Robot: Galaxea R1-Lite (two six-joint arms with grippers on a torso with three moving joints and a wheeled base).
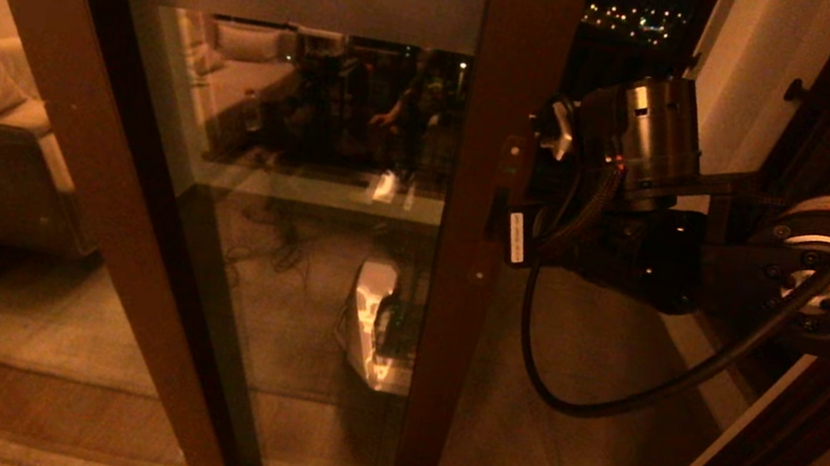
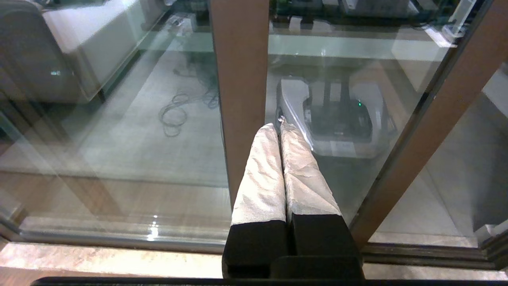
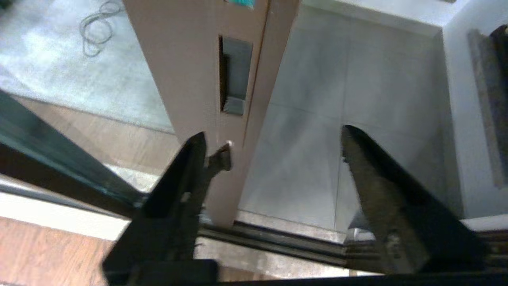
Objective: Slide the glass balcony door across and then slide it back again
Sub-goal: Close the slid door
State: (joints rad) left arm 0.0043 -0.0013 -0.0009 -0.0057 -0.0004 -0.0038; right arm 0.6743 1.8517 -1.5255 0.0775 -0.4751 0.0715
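We face a doorway onto a pale tiled balcony floor (image 1: pixel 595 364), with city lights beyond and a sofa (image 1: pixel 240 69) mirrored in the glass. The glass balcony door (image 1: pixel 308 165) stands partly slid across, its brown stile (image 1: pixel 478 235) bordering the open gap. Our right gripper (image 3: pixel 274 143) sits at that stile, fingers spread wide: one fingertip (image 3: pixel 196 159) rests against the stile face just below the recessed handle (image 3: pixel 235 75), the other hangs over the gap. Our left gripper (image 2: pixel 279 129) is pressed closed, empty, pointing at the door's glass.
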